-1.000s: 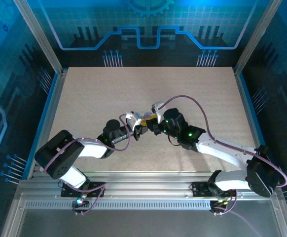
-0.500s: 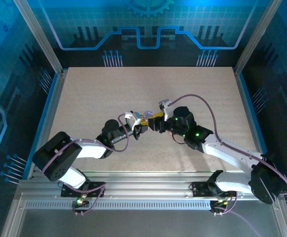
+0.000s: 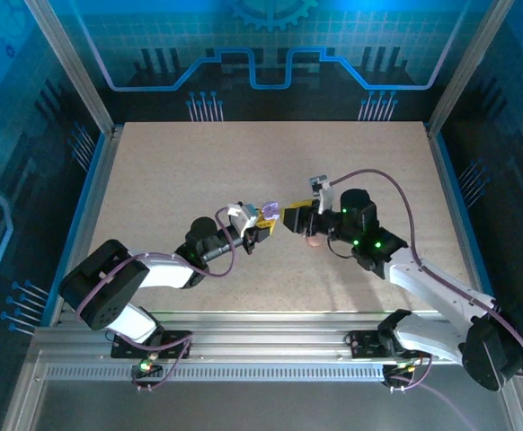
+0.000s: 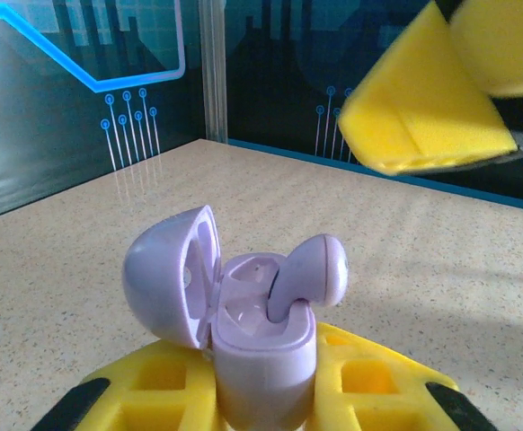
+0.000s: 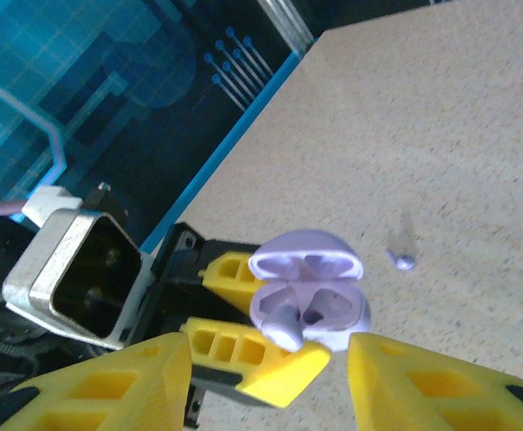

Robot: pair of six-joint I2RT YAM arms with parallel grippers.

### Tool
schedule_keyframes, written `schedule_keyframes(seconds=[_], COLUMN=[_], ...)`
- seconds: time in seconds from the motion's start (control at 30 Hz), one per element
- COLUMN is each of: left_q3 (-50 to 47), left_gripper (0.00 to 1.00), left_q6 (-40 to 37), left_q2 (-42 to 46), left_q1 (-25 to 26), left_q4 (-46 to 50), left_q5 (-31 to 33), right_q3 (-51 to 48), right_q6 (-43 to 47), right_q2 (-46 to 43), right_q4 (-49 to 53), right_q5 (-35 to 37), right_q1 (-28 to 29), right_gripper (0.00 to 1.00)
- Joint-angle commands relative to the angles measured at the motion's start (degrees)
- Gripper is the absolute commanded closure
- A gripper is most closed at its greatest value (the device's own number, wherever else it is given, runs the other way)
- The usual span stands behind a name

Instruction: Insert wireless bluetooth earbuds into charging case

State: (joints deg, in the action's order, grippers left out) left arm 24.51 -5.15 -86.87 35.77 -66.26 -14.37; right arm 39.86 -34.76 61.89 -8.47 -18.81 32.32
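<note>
We see a speckled beige bench [image 3: 199,171], walled by blue circuit-print panels [image 3: 154,36] on what look like aluminium posts [image 3: 70,63] at its corners.

Surface: speckled beige tabletop [image 3: 172,171], walled by blue-lit patterned panels [image 3: 270,45].
Left gripper [image 3: 261,222]: at mid-table, pointing right, clamped on small lilac plastic charging case [image 3: 268,211].
Right gripper [image 3: 292,218]: yellow-padded, pointing left, just beside the case, apart from it.
Arms: both bent inward, tips nearly meeting.
</note>
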Motion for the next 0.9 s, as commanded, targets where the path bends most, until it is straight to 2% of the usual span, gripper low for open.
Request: schedule_keyframes(seconds=[0.0,0.17,0.87], left_q3=[0.19,0.14,0.56], left_gripper=[0.84,0.84,0.84], left_q6=[-2.23,-2.21,-2.32], left_q2=[2.05,2.21,2.41], left_q1=[0.26,0.22,0.23], left_q4=[-1.36,-1.32,-0.78], left_q5=[-0.92,-1.01,-1.39], right_q3=[3.12,4.8,6.51], right_q6=[-3.13,-4.92,-5.23], right_q2=[0.02,2.77,7.15], right_q4=[5.45,5.86,3.21], right_q5=[-4.79,-7.72,-10.35], right_q1=[-1.17,-1.48,-1.58], right_gripper=[0.51,0.54,0.59])
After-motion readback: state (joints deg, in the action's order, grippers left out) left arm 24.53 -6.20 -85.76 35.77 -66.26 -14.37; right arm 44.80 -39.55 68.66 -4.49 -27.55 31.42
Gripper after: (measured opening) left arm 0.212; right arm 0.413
